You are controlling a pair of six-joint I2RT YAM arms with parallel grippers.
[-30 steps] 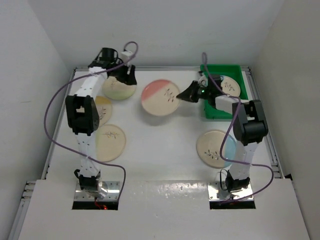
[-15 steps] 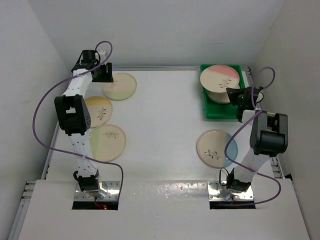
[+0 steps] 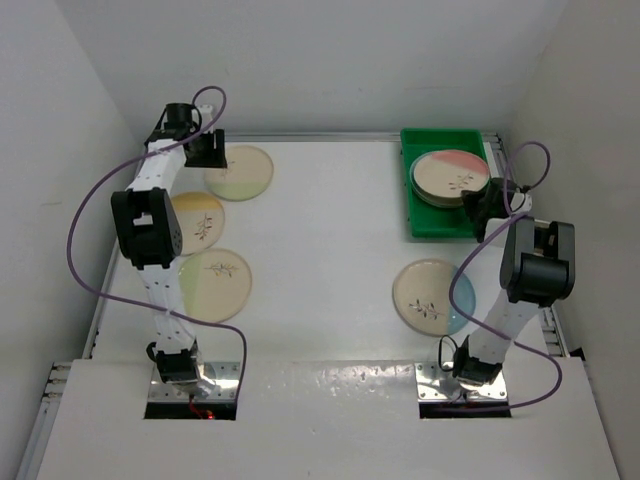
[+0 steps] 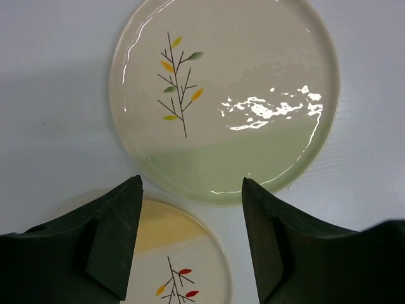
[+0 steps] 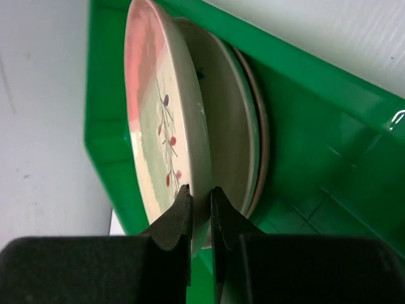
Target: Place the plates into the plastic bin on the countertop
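The green plastic bin (image 3: 424, 222) stands at the back right of the white countertop (image 3: 330, 260). My right gripper (image 3: 480, 205) is shut on the rim of the pink-segment plate (image 3: 452, 173), which lies on a stack of plates in the bin. In the right wrist view its jaws pinch that plate's edge (image 5: 199, 183) inside the bin (image 5: 316, 145). My left gripper (image 3: 208, 150) is open and empty at the back left, above the green-segment plate (image 3: 240, 172), also in the left wrist view (image 4: 221, 95). A yellow-segment plate (image 4: 171, 259) lies below it.
Another green-segment plate (image 3: 218, 285) lies front left and a blue-segment plate (image 3: 432, 297) lies front right on the countertop. White walls close in on three sides. A metal rim (image 3: 100, 300) edges the table. Purple cables loop off both arms.
My right gripper has carried the pink plate from the table's middle into the bin and lowered it flat onto the stack. My left gripper moved left over the green plate.
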